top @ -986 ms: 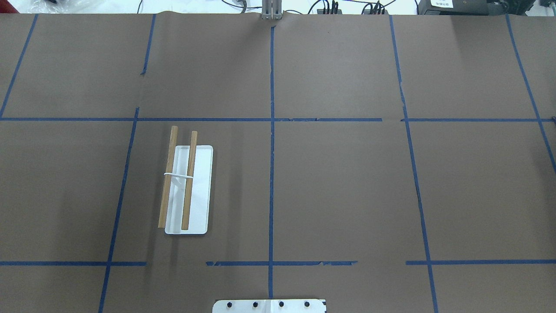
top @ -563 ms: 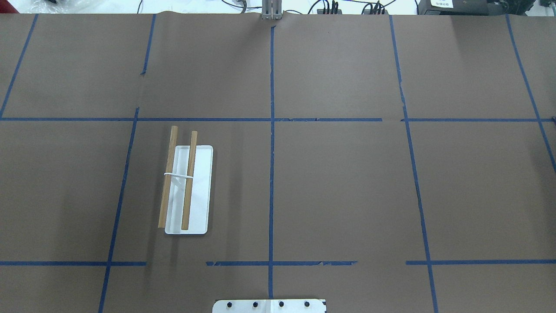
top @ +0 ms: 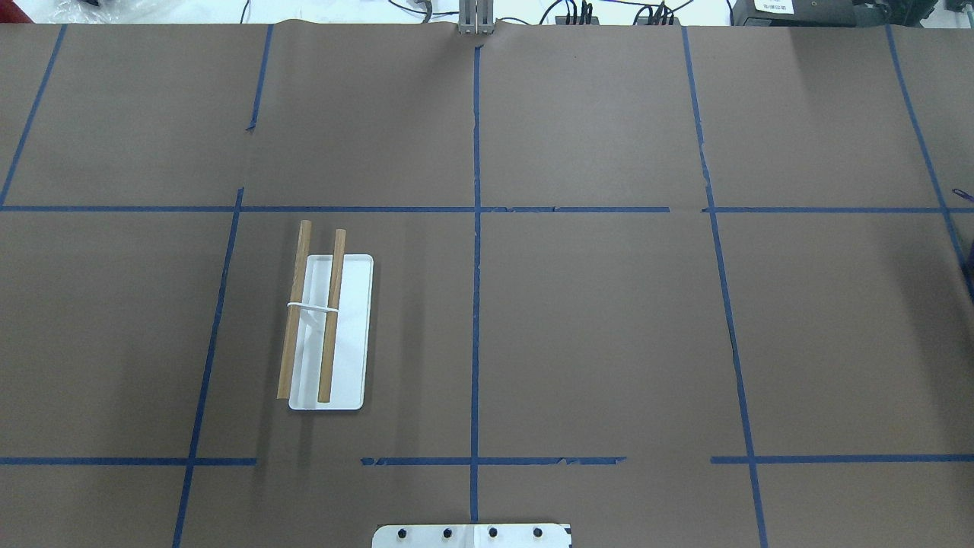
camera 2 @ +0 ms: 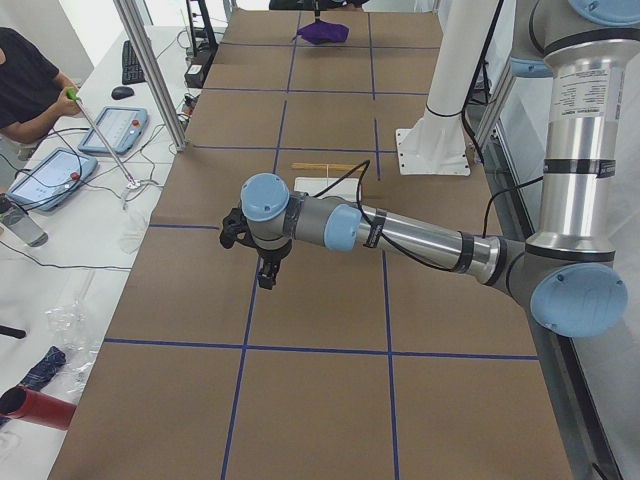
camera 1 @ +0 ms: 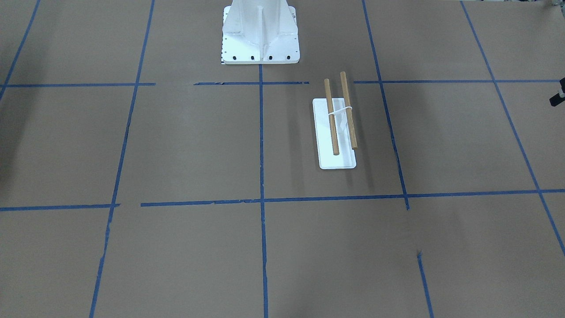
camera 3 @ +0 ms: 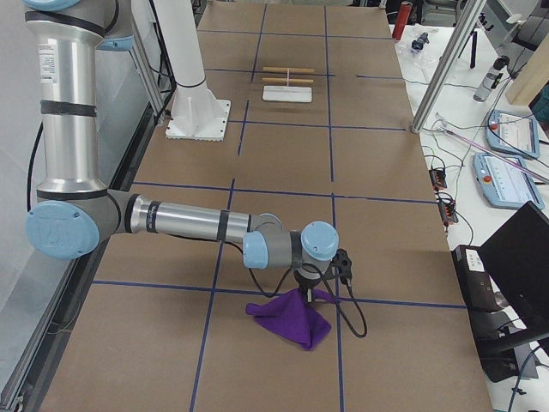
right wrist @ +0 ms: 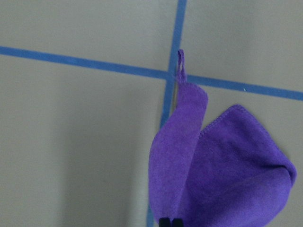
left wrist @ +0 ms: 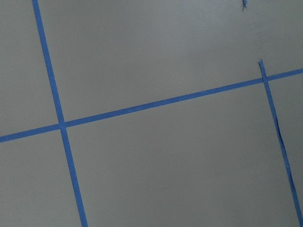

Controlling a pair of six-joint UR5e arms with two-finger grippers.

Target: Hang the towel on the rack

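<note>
The big table [top: 609, 342] is covered in brown paper, and blue tape lines [top: 476, 304] cut it into squares. The left arm [camera 2: 400, 232] reaches out high over the table at the robot's left end. The right arm [camera 3: 189, 221] reaches out low over the other end. A white ribbed pedestal [camera 1: 260, 31] with bolt holes stands at the robot's edge of the table, in the middle. The rack [top: 351, 342] sits flat on the table on the robot's left side, near the pedestal. It has two wooden sticks side by side over a white base, and nothing hangs on them. The purple towel [camera 3: 292, 320] is well apart from the rack, at the robot's right end of the table. It hangs in a loose, pointy heap from the right gripper [camera 3: 307, 292], and I cannot tell if its bottom touches the paper. The jaws of that gripper are pressed together on the top of the towel, and the dark fingertips [right wrist: 169, 222] pinch the cloth. The left gripper [camera 2: 265, 270] points down over bare paper with nothing in it, and I cannot tell if its jaws are spread or pressed together. A little loop [right wrist: 180, 64] sticks out from one corner of the towel.
</note>
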